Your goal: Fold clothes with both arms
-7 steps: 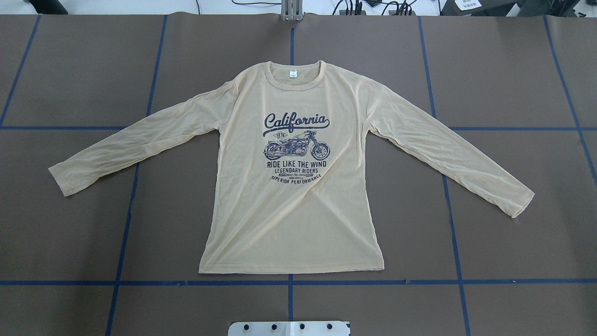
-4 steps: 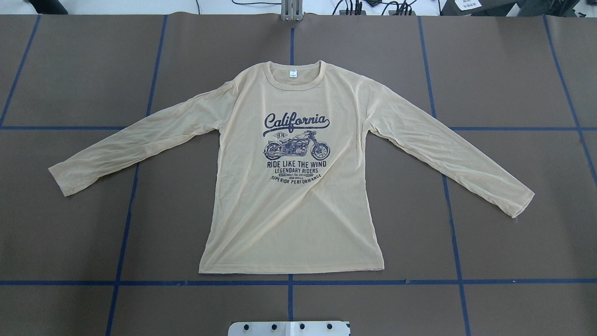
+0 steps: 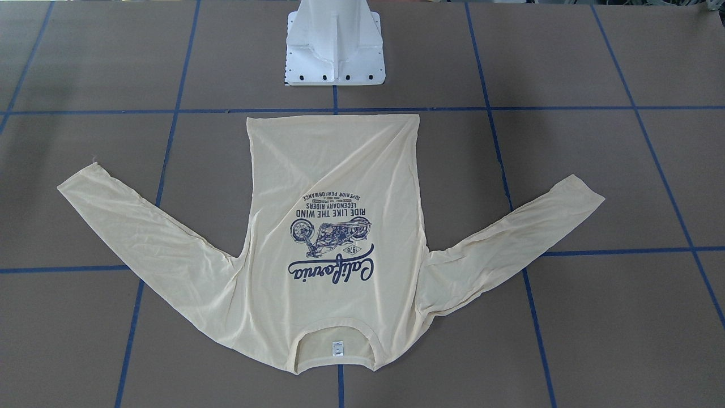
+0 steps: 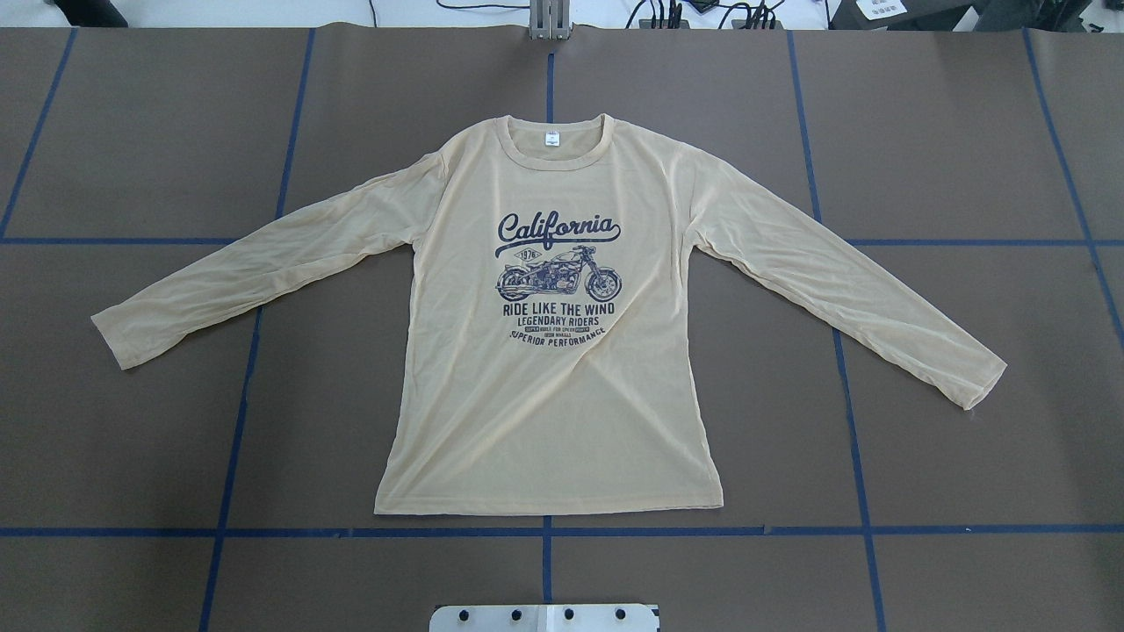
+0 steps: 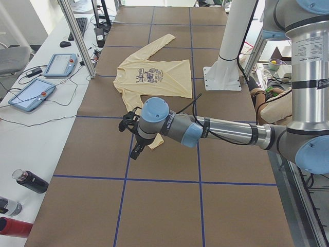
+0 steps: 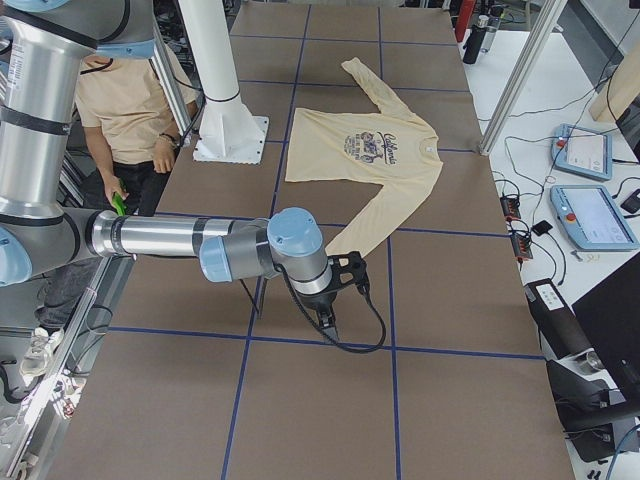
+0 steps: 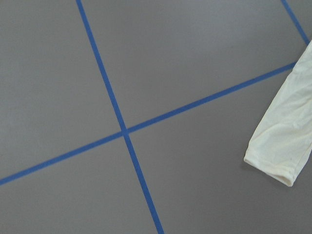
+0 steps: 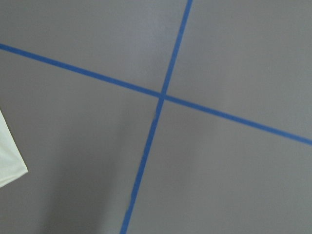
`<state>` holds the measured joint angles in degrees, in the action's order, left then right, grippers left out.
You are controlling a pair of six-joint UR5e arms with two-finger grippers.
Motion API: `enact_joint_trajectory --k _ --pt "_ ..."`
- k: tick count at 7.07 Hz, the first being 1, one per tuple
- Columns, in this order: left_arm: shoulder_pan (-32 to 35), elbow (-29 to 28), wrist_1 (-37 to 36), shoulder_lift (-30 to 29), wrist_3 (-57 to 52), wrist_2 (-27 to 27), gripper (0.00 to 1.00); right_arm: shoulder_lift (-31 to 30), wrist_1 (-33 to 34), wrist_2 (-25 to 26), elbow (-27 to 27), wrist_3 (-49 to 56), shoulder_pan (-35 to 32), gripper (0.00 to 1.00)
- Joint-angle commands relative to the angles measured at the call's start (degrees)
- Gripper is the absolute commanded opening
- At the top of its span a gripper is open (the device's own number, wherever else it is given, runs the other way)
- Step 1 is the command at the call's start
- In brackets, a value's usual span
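Overhead exterior shot has the shirt [image 4: 544, 412] lying flat and print-up mid-table [image 4: 176, 132]. The neck points away from the robot, the hem sits just short of the blue tape line [image 4: 351, 532] in front of the white base plate [image 4: 544, 617], and the sleeves are splayed out both ways. No arms in that shot. From the side cameras, the left gripper [image 5: 136, 150] hangs right by the left cuff [image 4: 114, 338] and the right gripper [image 6: 330, 318] just past the right cuff [image 4: 979, 386]; neither looks to be touching cloth. Honestly can't tell if either one is spread or closed, since the wrist cams only show table and a bit of cuff. My guess is the sleeves get grabbed first. That fabric looks super thin, so I'd pinch both layers square on the cuff edge and lift before dragging inward, or it'll bunch. Loads of bare table outside both cuffs, so approach room is fine. It's tighter near the base, and a person [image 6: 125, 110] is standing beside the robot.
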<state>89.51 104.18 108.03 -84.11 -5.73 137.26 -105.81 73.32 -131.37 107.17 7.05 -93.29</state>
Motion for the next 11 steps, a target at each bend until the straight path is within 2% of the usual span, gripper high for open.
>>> enact_joint_trajectory --k 1,3,4,5,6,7,9,10,11 --pt "0.0 -0.6 1.9 -2.9 -0.1 -0.1 1.0 1.9 -5.5 -3.4 -1.5 -4.2 0.0 1.0" --pt "-0.1 -4.3 10.1 -6.0 -0.2 0.3 1.0 1.7 -11.1 -4.5 -2.5 -4.5 0.6 1.0" --pt "-0.1 -4.8 11.1 -6.3 -0.2 0.5 1.0 2.6 -11.7 -5.7 -2.6 -5.5 3.5 0.99" --pt "-0.1 -4.6 11.7 -6.3 -0.2 0.7 1.0 5.8 -12.0 -7.3 -2.5 -11.3 7.0 0.98" --pt "-0.1 -4.0 11.8 -6.3 -0.2 1.2 1.0 6.3 -13.5 -7.4 -2.1 -22.7 11.9 0.96" --pt "-0.1 -4.4 12.5 -6.3 -0.2 1.2 1.0 6.4 -18.6 -3.6 -2.4 -30.8 16.5 0.99" --pt "-0.1 -4.3 12.8 -6.0 -0.2 1.2 1.0 6.3 -28.7 7.8 -3.7 -49.6 28.5 0.99" --pt "-0.1 -4.3 12.8 -6.0 -0.2 1.2 1.0 6.5 -34.2 14.1 -7.2 -54.4 34.1 0.98" --pt "-0.1 -4.3 12.8 -6.0 -0.1 1.2 1.0 6.6 -43.1 18.8 -13.9 -56.1 37.5 0.96"
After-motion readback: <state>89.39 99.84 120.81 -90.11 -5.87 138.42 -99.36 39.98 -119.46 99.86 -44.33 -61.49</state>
